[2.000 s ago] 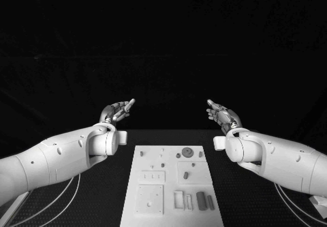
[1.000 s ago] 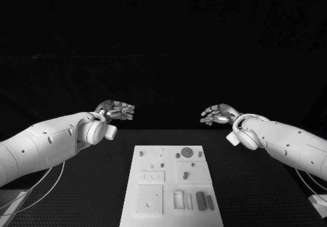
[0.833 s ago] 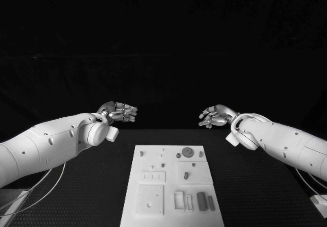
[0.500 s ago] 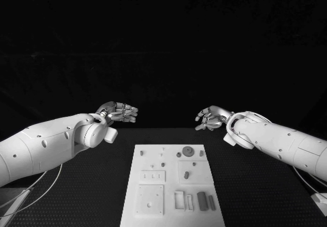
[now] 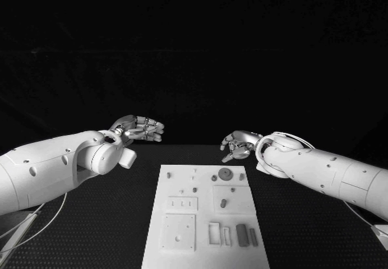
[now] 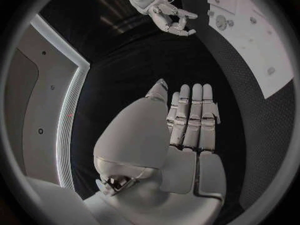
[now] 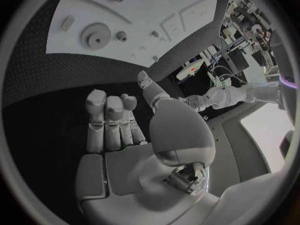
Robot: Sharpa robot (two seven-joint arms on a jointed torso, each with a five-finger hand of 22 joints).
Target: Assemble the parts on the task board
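Note:
The white task board lies in the middle of the black table. On it sit small grey parts: a round gear near the far edge, a short peg at mid-board and two oblong pieces near the front right. My left hand hovers off the board's far left corner, fingers straight and side by side, holding nothing. My right hand hangs just beyond the board's far edge, above the gear's end, with its fingers loosely bent and nothing in it. The right wrist view shows the gear ahead of the fingers.
Black mat surrounds the board on both sides. White cables trail on the table under the left arm. A small white object lies at the table's right edge.
The right hand has come down from a raised, upturned pose. The right hand has swung inward toward the board's far edge. The left hand has shifted only slightly.

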